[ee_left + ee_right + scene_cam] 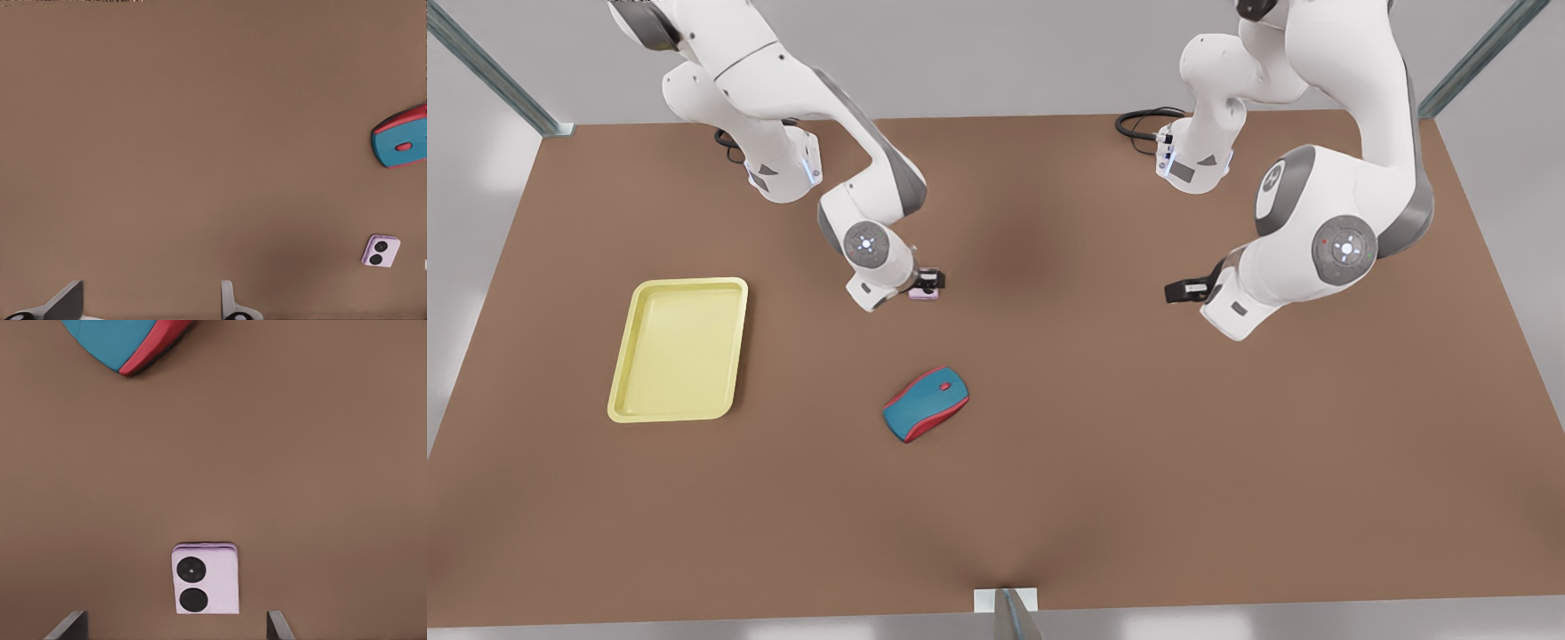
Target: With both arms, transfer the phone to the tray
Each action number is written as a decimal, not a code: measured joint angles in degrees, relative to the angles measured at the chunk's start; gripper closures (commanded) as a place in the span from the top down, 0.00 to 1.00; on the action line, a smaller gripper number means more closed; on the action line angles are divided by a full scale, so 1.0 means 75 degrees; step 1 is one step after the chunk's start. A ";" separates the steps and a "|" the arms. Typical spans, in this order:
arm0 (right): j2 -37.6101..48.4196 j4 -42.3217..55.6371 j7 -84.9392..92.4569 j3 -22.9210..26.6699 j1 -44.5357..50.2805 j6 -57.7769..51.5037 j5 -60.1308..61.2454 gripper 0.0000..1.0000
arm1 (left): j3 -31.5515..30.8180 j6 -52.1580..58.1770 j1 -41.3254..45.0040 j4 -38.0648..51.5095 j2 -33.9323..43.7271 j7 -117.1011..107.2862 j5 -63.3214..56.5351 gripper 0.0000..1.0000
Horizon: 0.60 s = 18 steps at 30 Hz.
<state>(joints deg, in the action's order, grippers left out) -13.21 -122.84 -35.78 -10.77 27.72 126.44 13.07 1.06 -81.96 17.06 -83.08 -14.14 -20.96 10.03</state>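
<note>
The pale lilac phone [213,579] lies flat on the brown table, its two black lenses facing up. My right gripper [175,617], on the arm at the front view's left, hovers right over it, open, with one finger on either side and apart from it. In the front view that gripper [931,283] covers most of the phone [921,294]. My left gripper [1174,291], on the arm at the front view's right, hangs open [150,288] above bare table, well away from the phone [381,251]. The pale yellow tray [627,356] sits at the front view's left.
A teal-and-red computer mouse [926,404] lies on the table nearer the front edge than the phone, between it and the camera. The mouse [403,136] also shows in the wrist views [127,340]. Black cables [1138,124] coil by the arm bases at the back.
</note>
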 measured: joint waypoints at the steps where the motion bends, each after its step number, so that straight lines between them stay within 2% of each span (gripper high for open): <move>1: -0.0097 -0.0044 -0.0100 -0.0002 0.0015 0.0218 0.0016 1.00 | 0.0000 0.0002 0.0000 0.0011 -0.0011 0.0085 0.0004 1.00; 8: -0.0622 -0.0358 -0.0449 -0.0052 -0.0042 0.1022 -0.1019 1.00 | -0.0007 0.0002 0.0002 0.0025 -0.0064 0.0566 0.0013 1.00; 14: -0.1171 -0.0517 -0.0462 -0.0081 0.0026 0.1590 -0.1280 1.00 | 0.0000 -0.0062 0.0000 0.0023 -0.0080 0.0855 0.0011 1.00; 18: -0.1198 -0.0717 -0.0466 -0.0337 0.0037 0.2023 -0.1320 1.00 | 0.0016 -0.0100 0.0004 0.0096 -0.0046 0.1002 0.0006 1.00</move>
<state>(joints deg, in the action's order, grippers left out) -22.20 -128.22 -39.27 -13.30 28.00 141.61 3.17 1.18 -82.71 17.08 -82.35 -14.48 -13.45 10.07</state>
